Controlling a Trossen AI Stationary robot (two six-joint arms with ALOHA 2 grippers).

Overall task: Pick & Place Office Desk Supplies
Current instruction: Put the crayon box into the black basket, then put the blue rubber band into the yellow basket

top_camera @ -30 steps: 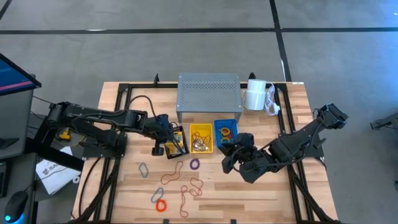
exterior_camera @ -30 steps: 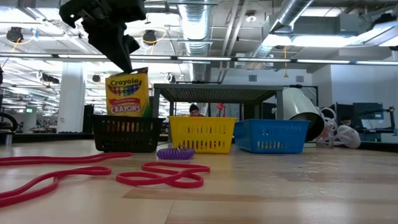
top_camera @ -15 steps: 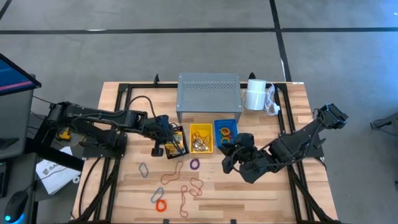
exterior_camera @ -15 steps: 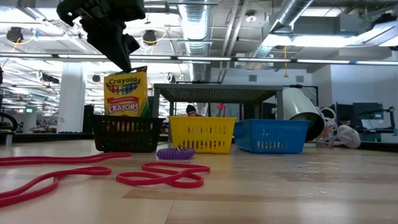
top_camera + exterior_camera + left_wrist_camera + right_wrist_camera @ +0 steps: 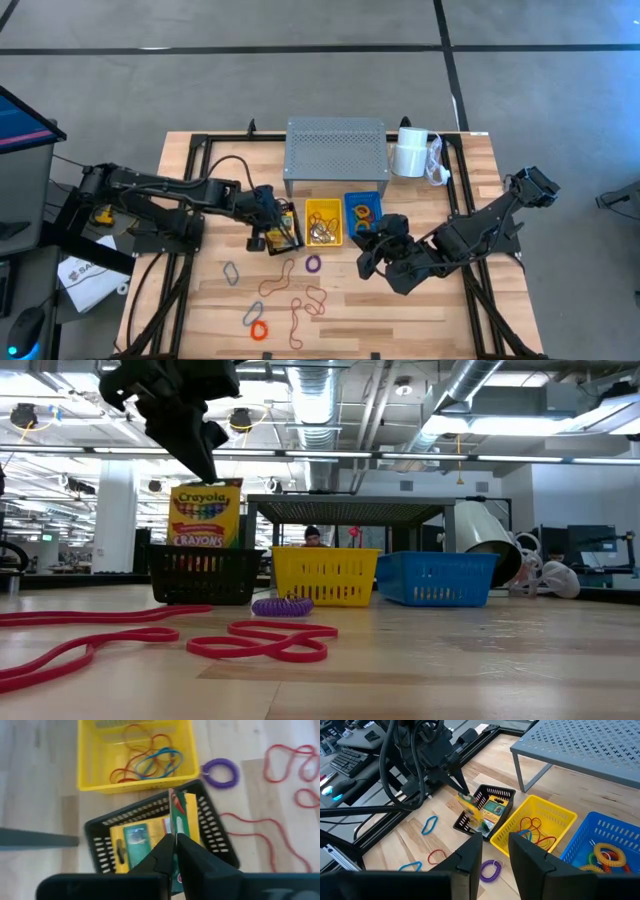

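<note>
The left gripper [image 5: 283,222] is pinched nearly closed on the top edge of an upright crayon box [image 5: 206,513], which stands in the black basket [image 5: 205,574] at centre-left of the low view; a second crayon box [image 5: 132,841] lies flat in the same basket. Just right of it sit the yellow basket [image 5: 323,222] holding loose rubber bands [image 5: 150,762] and the blue basket [image 5: 363,212]. A purple coil band [image 5: 313,264] and red band loops [image 5: 262,641] lie on the bench [image 5: 440,310] nearby. The box reads "Crayola CRAYONS". The right gripper [image 5: 368,256] hovers partly open and empty at lower centre-right of the high view
</note>
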